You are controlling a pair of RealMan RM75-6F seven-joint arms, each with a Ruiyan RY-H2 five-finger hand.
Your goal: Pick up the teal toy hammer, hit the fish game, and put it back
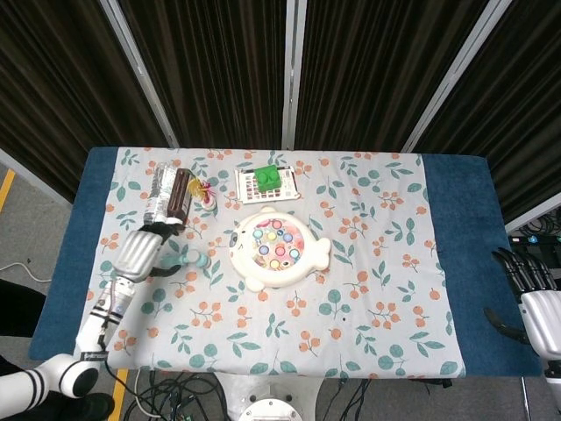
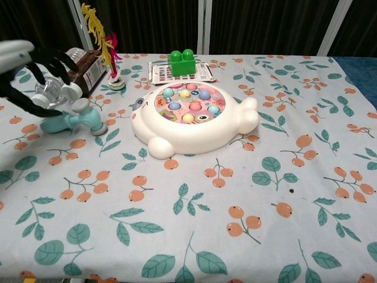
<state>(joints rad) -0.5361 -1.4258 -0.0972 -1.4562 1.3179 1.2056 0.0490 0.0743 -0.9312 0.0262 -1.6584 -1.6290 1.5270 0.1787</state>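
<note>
The teal toy hammer (image 1: 186, 260) (image 2: 73, 120) lies flat on the floral cloth, left of the white fish game (image 1: 277, 248) (image 2: 192, 118), with its grey head end toward the game. My left hand (image 1: 138, 253) (image 2: 28, 71) hovers just left of and above the hammer's handle, fingers spread and holding nothing. My right hand (image 1: 532, 296) rests beyond the table's lower right corner, fingers extended and empty; only the head view shows it.
A clear bottle and a brown bottle with a white label (image 1: 169, 196) (image 2: 82, 66) lie behind the left hand. A feather toy (image 1: 206, 190) (image 2: 106, 42) stands beside them. A green block (image 1: 268, 178) (image 2: 181, 61) sits on a card behind the fish game.
</note>
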